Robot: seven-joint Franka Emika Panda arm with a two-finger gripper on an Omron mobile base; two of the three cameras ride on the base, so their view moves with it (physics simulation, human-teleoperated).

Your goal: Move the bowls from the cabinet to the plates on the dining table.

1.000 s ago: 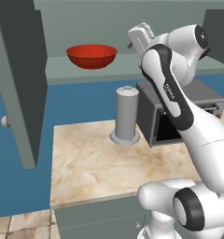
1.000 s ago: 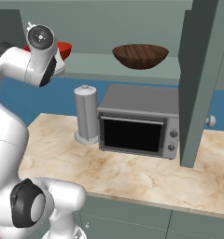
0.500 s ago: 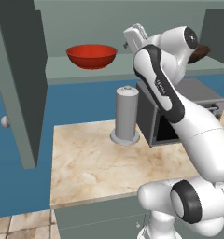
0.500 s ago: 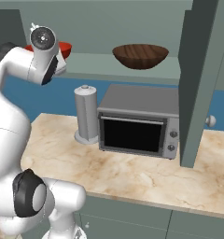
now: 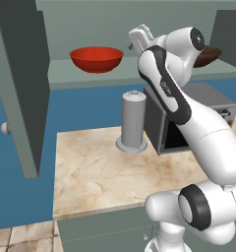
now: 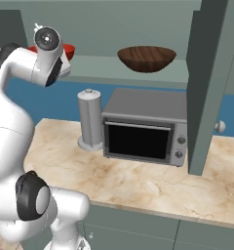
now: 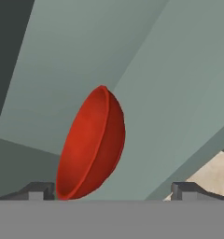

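Over the last second the arm has swung its hand left toward the open cabinet [image 5: 21, 88], closing on the red bowl [image 5: 96, 58]; nothing else has shifted. In the left base view the red bowl sits upright on the pale green shelf [image 5: 85, 78], with the hand just to its right at shelf height, and the brown bowl [image 5: 208, 55] peeks out behind the arm's wrist farther right. Below on the table [image 5: 95, 172] stand a grey cylinder [image 5: 133, 120] and the toaster oven [image 5: 198, 106]. In the right base view the brown bowl [image 6: 146, 58] rests on the shelf above the toaster oven, the red bowl's rim showing behind the wrist at left. In the hand view the jaws stand wide, the gripper [image 7: 114, 189] framing the red bowl without touching it.
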